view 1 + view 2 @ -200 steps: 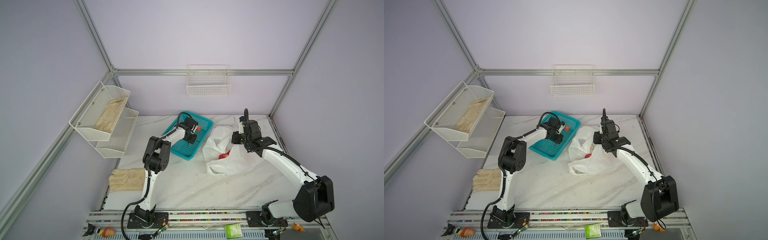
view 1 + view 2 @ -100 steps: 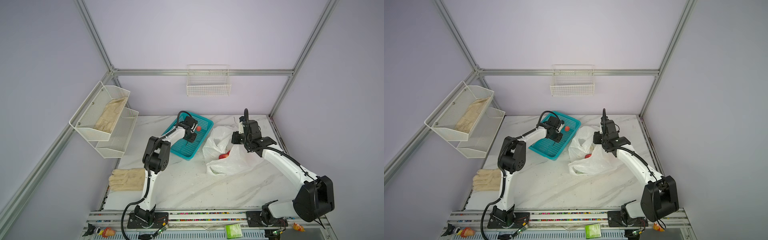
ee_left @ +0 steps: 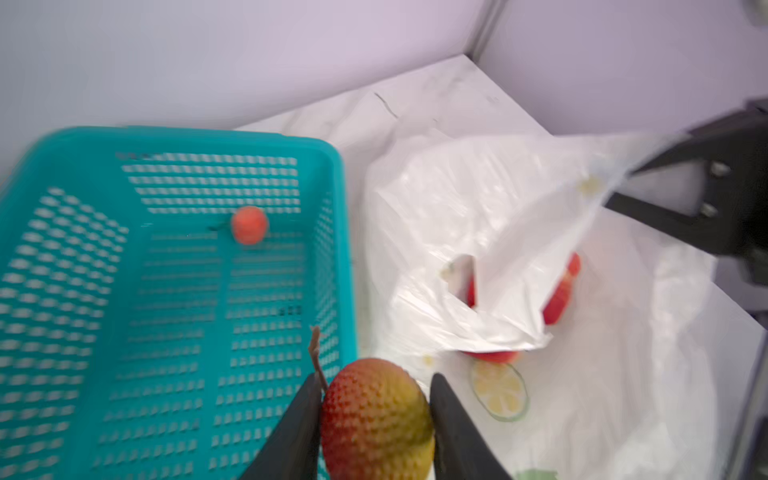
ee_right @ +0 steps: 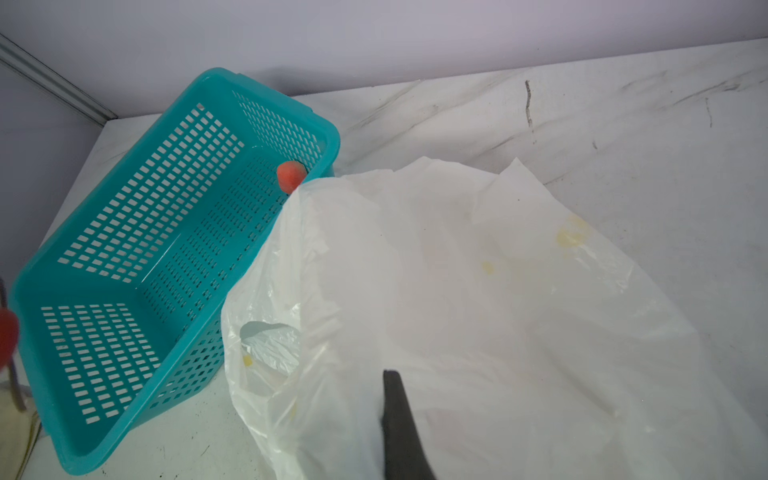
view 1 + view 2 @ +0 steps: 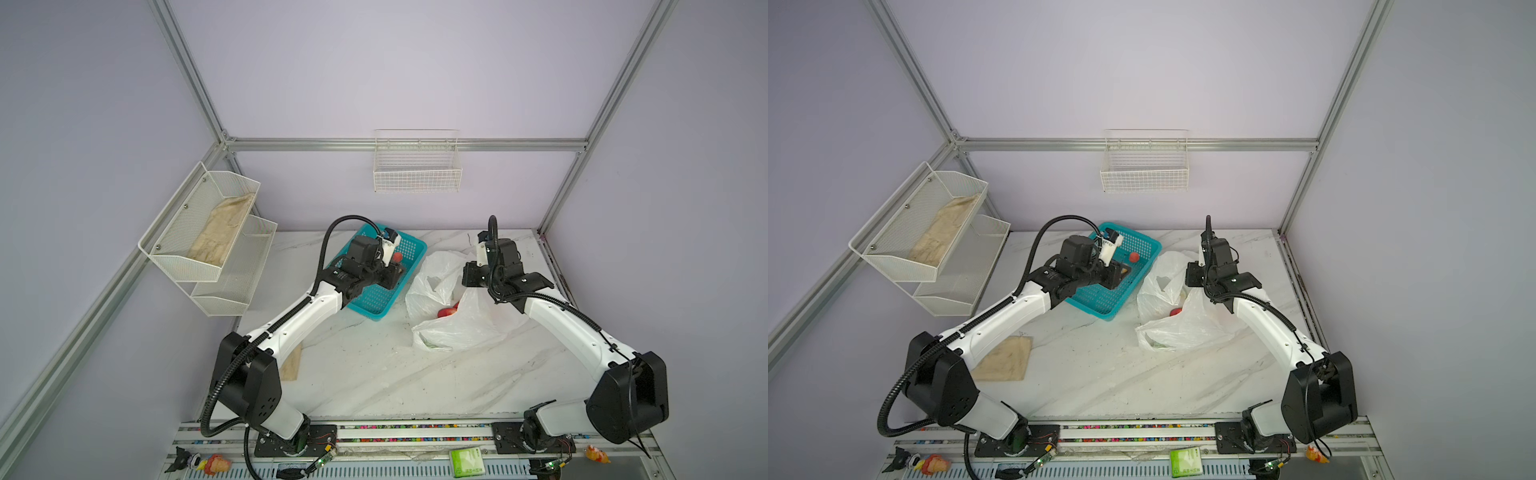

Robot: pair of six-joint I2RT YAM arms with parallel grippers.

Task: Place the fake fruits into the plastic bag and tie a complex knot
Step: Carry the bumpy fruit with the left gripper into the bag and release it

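the left gripper (image 3: 374, 380) is closed on a bumpy red-and-yellow fruit (image 3: 376, 419) with a thin brown stem, one finger pressed against each side of it. in both top views this gripper sits over the teal basket (image 5: 376, 299), on the side nearest the plastic bag (image 5: 465, 324). the fruit is well clear of the basket floor. one small red fruit (image 3: 249, 224) lies alone on the basket floor near the far wall, also seen in a top view (image 5: 1133, 257).

the plastic bag lies crumpled on the white marbled surface (image 5: 374, 374) just beside the basket, its thin film printed with a lemon slice (image 3: 498, 395). the right gripper (image 5: 467, 277) is closed on the bag's upper edge and holds that edge up off the surface, so the mouth gapes toward the basket. red fruits (image 5: 446, 311) show inside the bag, partly through the film.
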